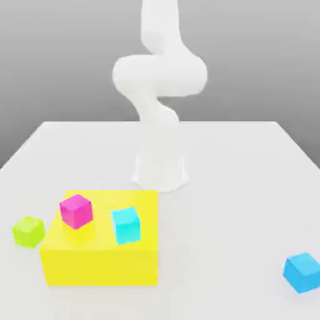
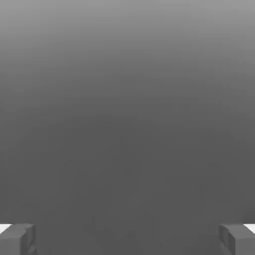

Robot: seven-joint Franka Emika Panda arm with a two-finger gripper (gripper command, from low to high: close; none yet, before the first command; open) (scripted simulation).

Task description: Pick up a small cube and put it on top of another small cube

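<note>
Resting matte magenta cube [image 1: 76,210] – yellow block [image 1: 100,250], gripper [image 2: 127,239] spread

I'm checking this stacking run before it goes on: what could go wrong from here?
1. The magenta cube and cyan cube sit close together on the yellow block; the wide-open claw could bump one while reaching for the other.
2. The magenta cube sits near the block's edge, so a nudge might tip it off.
3. The green cube and blue cube lie far apart, making a long carry.
</note>
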